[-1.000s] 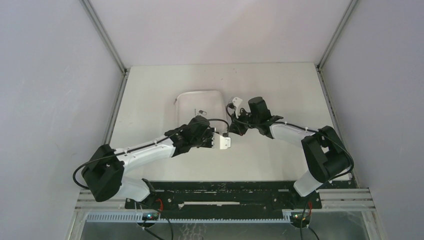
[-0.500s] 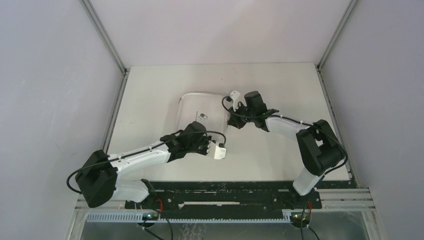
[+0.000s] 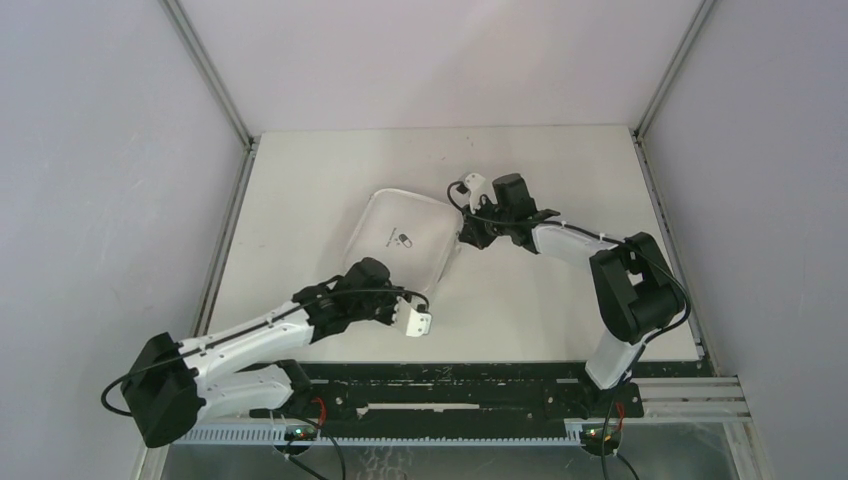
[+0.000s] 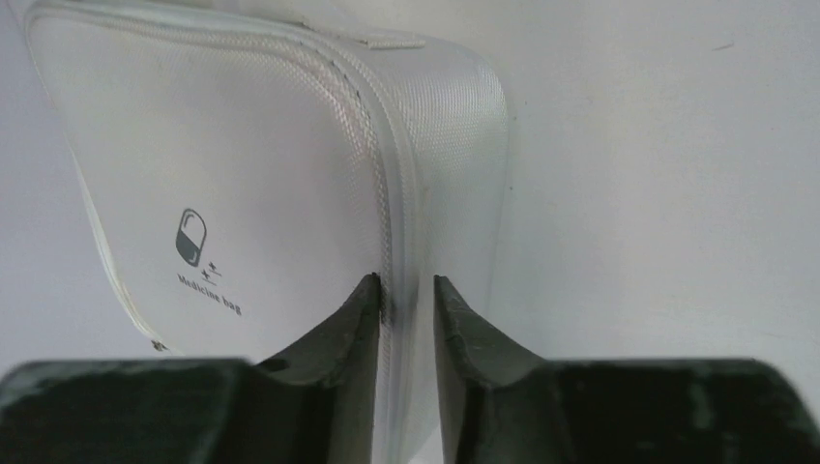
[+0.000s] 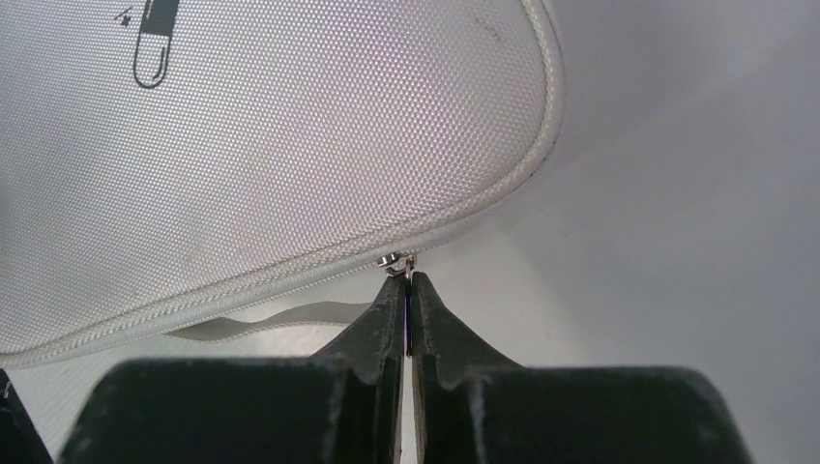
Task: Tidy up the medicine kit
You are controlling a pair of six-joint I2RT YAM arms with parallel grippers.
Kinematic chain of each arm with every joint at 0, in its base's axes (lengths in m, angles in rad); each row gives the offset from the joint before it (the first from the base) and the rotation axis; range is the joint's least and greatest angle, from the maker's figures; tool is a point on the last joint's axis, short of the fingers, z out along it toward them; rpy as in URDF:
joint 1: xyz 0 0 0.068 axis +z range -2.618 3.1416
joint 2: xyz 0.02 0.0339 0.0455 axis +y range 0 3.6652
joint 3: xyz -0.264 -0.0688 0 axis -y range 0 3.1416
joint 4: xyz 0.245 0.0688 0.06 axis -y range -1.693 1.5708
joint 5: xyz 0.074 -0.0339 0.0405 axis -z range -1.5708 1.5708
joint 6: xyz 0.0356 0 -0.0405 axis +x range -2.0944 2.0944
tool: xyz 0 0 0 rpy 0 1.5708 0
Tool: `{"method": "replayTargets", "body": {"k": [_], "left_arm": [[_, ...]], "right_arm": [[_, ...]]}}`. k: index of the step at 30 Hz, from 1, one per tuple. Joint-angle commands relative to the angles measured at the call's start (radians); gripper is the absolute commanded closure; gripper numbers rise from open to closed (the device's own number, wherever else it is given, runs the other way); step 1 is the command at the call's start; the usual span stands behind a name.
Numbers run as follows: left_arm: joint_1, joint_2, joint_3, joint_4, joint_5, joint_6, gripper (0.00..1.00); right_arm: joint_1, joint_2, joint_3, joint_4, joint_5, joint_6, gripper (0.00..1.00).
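Low over the bench, the left arm reaches from its near-left base toward the middle with its forearm nearly flat. The left gripper points at the near corner of the medicine kit. Its fingers stand a little apart, with the kit's zipped edge showing in the gap (whether they touch it I cannot tell). The right arm bends sharply at the elbow near the bench's right edge and stretches back leftward. The right gripper has its fingers pressed together on the small metal zip pull at the kit's right side. The kit lies about mid-bench, turned askew to the edges, lid up. It is white woven fabric with a piped seam and a dark pill logo on top.
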Motion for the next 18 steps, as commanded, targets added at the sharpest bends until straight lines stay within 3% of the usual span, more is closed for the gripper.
{"method": "replayTargets", "body": {"k": [1,7,12,18], "left_arm": [[0.023,-0.052,-0.013,-0.125,-0.009,-0.142,0.64],[0.023,-0.063,0.091,-0.02,0.098,-0.313,0.09],[0.001,0.041,0.234,0.091,0.143,-0.526,0.05],[-0.023,0.251,0.372,0.157,0.051,-0.757,0.06]], "right_arm": [[-0.037,-0.064,0.01,0.067,-0.085,-0.022,1.0],[-0.04,-0.103,-0.032,0.077,-0.121,-0.018,1.0],[-0.039,-0.109,-0.046,0.089,-0.129,0.006,1.0],[-0.039,-0.11,-0.048,0.095,-0.133,0.027,1.0]]}}
